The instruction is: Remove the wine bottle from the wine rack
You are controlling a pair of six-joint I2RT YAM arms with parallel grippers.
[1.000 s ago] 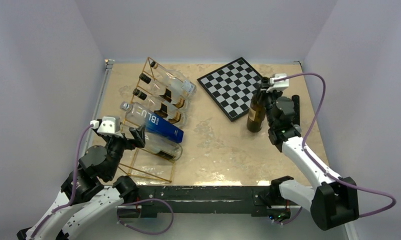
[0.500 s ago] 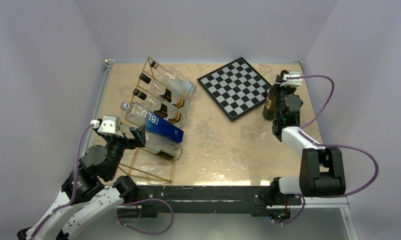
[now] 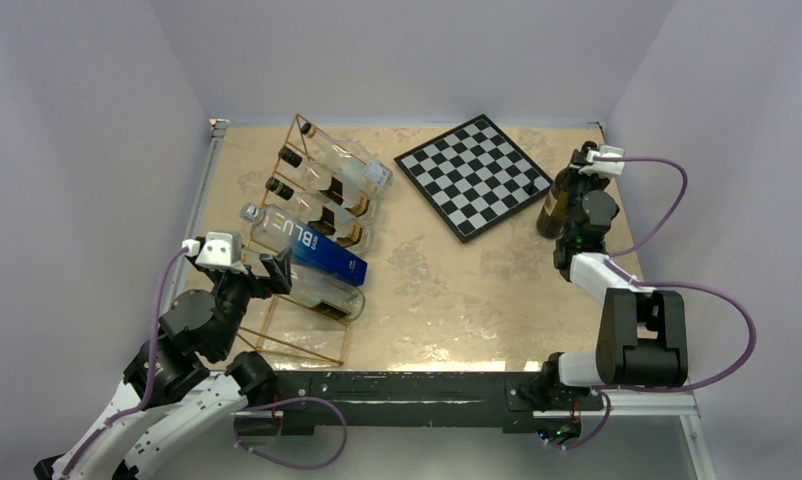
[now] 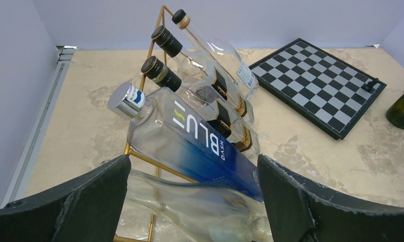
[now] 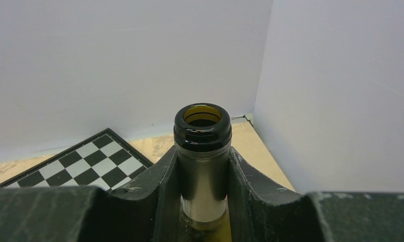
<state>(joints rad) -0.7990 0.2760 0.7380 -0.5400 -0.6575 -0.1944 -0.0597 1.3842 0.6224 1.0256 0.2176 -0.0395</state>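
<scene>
Holding the wine bottle (image 5: 202,132) upright by its neck, I have the right gripper (image 5: 202,169) clamped on it at the far right of the table (image 3: 447,290). It is just right of the chessboard (image 3: 469,175) and well apart from the wine rack (image 4: 159,162). The left gripper (image 4: 192,174) sits at the rack's near end, fingers wide apart, facing the clear bottles (image 4: 190,138) lying there.

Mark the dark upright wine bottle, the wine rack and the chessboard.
wine bottle (image 5: 202,166): right wrist view, on its neck below the open mouth.
wine rack (image 4: 159,162): left wrist view, on a gold cross bar under the blue bottle.
chessboard (image 3: 472,175): top view, middle of the board.
</scene>
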